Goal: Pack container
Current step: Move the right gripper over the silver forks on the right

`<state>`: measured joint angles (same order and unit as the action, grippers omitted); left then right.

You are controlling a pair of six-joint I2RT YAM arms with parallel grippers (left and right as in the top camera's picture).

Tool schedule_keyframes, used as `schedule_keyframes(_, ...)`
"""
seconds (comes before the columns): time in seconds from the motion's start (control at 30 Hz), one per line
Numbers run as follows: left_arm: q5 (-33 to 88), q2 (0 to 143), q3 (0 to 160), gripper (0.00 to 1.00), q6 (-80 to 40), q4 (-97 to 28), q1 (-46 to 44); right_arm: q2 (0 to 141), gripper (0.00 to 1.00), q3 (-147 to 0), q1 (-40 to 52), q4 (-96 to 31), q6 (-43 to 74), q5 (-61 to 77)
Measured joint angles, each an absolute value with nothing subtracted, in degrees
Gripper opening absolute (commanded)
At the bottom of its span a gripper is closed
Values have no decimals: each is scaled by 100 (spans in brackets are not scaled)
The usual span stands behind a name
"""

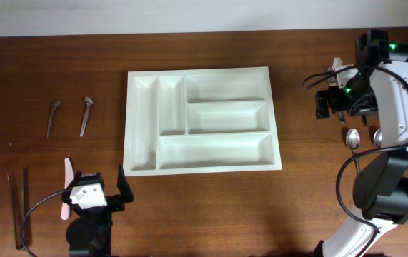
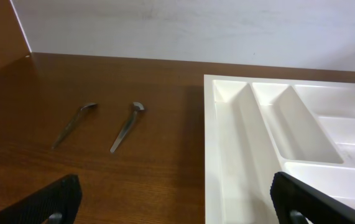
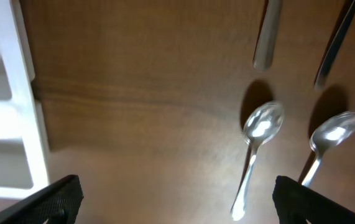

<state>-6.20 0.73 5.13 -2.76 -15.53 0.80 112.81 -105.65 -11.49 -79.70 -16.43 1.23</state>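
Five compartments divide the white container (image 1: 214,151), which lies flat at the middle of the wooden table (image 1: 261,214): two narrow upright slots on its left side and three long horizontal ones to their right.

Near its front left corner, but apart from it, sits the left gripper (image 1: 100,184), its claw spread wide with nothing between the fingers. A pale pink utensil (image 1: 68,187) lies just beside that gripper, partly hidden by it. Farther left, two thin dark sticks (image 1: 16,207) lie side by side, and beyond them two metal utensils (image 2: 71,124) (image 2: 127,126) rest on the wood, well apart from the container.

Off the container's right edge, the right gripper (image 3: 183,208) also stands wide and holds nothing. Two spoons (image 3: 261,127) (image 3: 336,132) lie bowl-up to its right, with two more handles (image 3: 267,34) (image 3: 337,37) beyond them.
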Motion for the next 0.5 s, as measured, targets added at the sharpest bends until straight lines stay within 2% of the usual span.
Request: schedule_keyframes(0.5,-620,73,513,99,-274,-1553,80,11743,99,-10663,-1223,-6259,-1778,-67)
